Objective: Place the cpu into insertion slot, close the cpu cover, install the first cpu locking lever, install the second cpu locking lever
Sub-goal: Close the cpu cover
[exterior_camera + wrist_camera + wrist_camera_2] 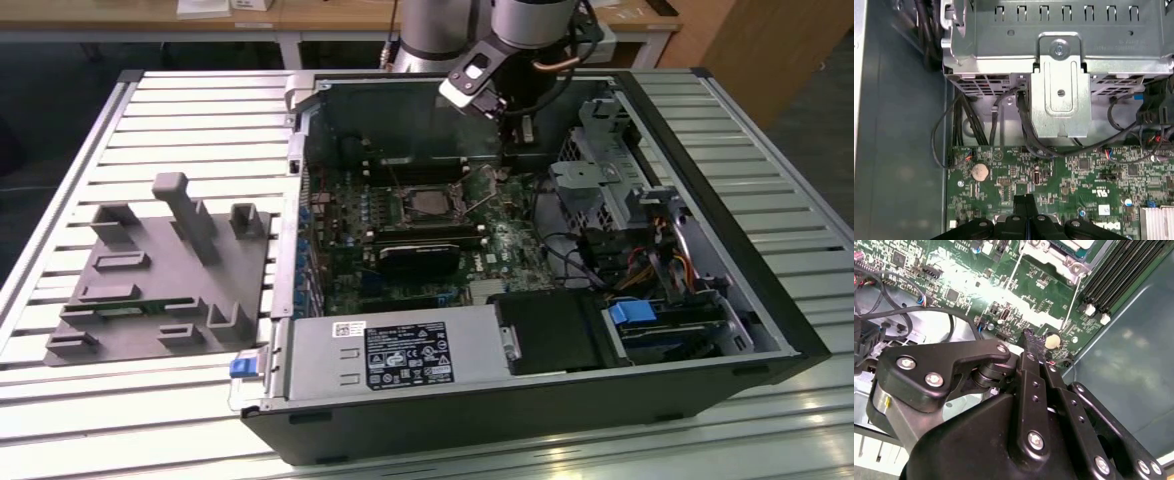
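The insertion slot (430, 203) sits mid-motherboard inside the open computer case, with a dull grey square, the cpu (430, 204), lying in it. In the second wrist view a corner of the silver cpu cover (1066, 260) shows, and two thin wire locking levers (1014, 270) (1074, 297) run out from it over the green board. My gripper (514, 125) hangs above the board, beyond the slot and toward the exterior view's right. Its black fingertips (1020, 202) (1029, 337) are pressed together, holding nothing.
A silver drive cage (1059, 85) with black cables lies near the gripper. A coin battery (980, 172) sits on the board by the fingertips. A black cover (420, 258) and the power supply (400, 355) fill the case's near side. A grey fixture (167, 270) stands on the exterior view's left.
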`<action>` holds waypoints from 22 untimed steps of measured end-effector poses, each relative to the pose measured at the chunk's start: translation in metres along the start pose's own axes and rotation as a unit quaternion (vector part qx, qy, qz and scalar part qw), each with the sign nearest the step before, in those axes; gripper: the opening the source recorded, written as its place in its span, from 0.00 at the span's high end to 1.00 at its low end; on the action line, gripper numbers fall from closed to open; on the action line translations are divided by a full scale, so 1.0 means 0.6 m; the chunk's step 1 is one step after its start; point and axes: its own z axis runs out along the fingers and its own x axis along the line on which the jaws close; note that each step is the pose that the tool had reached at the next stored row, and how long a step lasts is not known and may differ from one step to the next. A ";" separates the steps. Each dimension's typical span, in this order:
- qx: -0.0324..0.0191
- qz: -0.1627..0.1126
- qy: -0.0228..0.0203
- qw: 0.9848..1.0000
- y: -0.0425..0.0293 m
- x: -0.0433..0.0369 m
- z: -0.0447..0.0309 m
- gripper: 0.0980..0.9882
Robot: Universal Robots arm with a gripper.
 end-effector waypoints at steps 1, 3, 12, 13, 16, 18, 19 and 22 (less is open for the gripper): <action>0.000 0.000 0.000 1.000 0.001 0.000 0.001 0.99; 0.000 0.000 0.000 1.000 0.003 0.000 0.004 0.99; 0.002 0.000 -0.002 1.000 0.006 0.000 0.024 0.99; 0.002 0.000 -0.002 1.000 0.007 0.000 0.026 0.99; 0.003 0.000 -0.002 1.000 0.007 0.000 0.032 0.99; 0.004 0.000 -0.003 1.000 0.007 -0.001 0.036 0.99; 0.004 0.000 -0.003 1.000 0.007 -0.001 0.038 0.99; 0.004 0.000 -0.004 1.000 0.007 -0.001 0.043 0.99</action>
